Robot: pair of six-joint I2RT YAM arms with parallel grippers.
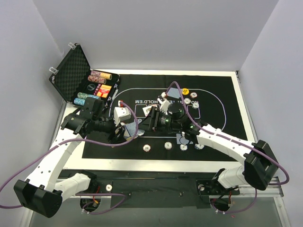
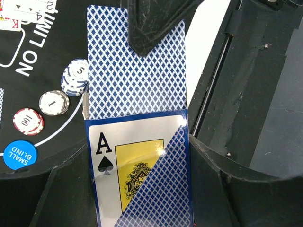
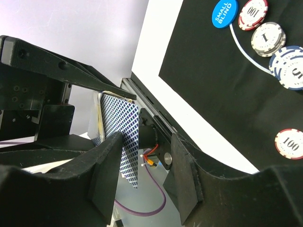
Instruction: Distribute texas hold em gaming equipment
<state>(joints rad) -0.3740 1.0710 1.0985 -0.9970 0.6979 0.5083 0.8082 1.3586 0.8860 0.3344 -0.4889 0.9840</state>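
Note:
My left gripper (image 1: pixel 124 133) (image 2: pixel 139 189) is shut on a deck of blue-backed playing cards (image 2: pixel 137 156), whose front shows an ace of spades. One blue-backed card (image 2: pixel 135 75) sticks up out of the deck. My right gripper (image 1: pixel 150 122) (image 3: pixel 149 151) faces it with its jaws apart. That card (image 3: pixel 125 127) lies against the left finger (image 3: pixel 106 175), and a black fingertip (image 2: pixel 151 28) overlaps the card's top edge. On the mat lie speckled poker chips (image 2: pixel 53 102) (image 3: pixel 268 38) and a blue "small blind" button (image 2: pixel 20 154) (image 3: pixel 224 13).
The black felt mat (image 1: pixel 218 137) carries a row of chips (image 1: pixel 167 145) near its front edge and a yellow button (image 1: pixel 185 91) with more chips farther back. The open black case (image 1: pixel 71 71) with chip rows stands at the back left. Face-up cards (image 2: pixel 23 12) lie on the mat.

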